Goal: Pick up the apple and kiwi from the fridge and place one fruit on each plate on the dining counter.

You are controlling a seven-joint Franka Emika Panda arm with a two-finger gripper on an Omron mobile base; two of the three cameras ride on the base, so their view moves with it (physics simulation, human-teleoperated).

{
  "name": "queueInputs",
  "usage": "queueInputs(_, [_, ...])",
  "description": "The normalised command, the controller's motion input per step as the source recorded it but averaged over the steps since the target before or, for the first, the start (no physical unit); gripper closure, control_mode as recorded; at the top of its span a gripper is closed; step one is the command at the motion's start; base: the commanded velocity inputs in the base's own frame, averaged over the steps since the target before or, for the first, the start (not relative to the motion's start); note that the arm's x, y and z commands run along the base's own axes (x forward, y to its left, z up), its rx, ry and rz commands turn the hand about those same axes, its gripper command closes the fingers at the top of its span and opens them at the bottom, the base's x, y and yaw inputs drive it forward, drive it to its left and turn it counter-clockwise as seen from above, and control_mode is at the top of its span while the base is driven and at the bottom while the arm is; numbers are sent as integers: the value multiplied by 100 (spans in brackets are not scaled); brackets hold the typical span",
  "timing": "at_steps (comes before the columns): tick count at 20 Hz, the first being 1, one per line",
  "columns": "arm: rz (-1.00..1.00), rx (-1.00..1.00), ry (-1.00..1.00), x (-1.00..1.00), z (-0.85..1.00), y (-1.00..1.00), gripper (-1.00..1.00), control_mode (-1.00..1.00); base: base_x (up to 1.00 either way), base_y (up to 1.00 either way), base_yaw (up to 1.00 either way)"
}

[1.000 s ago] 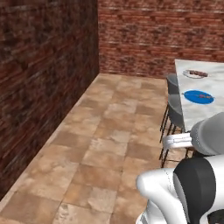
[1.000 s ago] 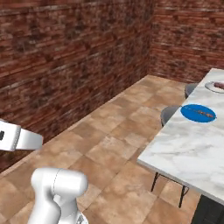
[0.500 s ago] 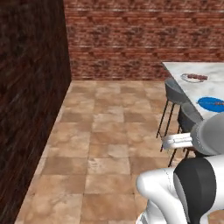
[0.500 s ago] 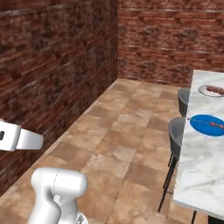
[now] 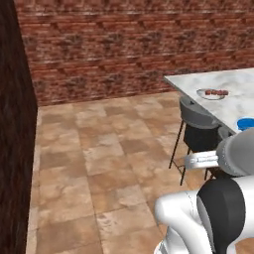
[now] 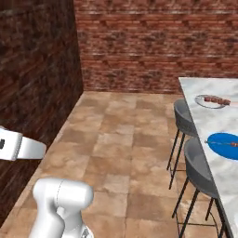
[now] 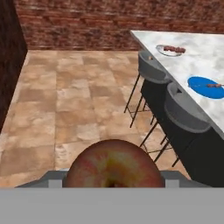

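We had apple (image 7: pixel 114 165) clamped in gripper (image 7: pixel 114 181), filling low centre of hand view, jaws pressed to both sides. Dining counter (image 7: pixel 205 57) lay ahead, off to right of gripper. On it, blue plate (image 7: pixel 205 87) nearer with thin stick across; grey plate (image 7: pixel 170 50) farther, skewer on it. Two stools (image 7: pixel 183 116) stood between.

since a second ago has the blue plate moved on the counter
No. The blue plate keeps its place on the dining counter near the grey plate; the views swung because the base turned.
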Motion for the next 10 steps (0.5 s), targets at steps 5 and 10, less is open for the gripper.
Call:
queueInputs(5, [0, 0, 0, 0, 0, 0, 100, 100, 82, 59, -61])
queueInputs(10, [0, 0, 0, 0, 0, 0, 100, 100, 79, 60, -63])
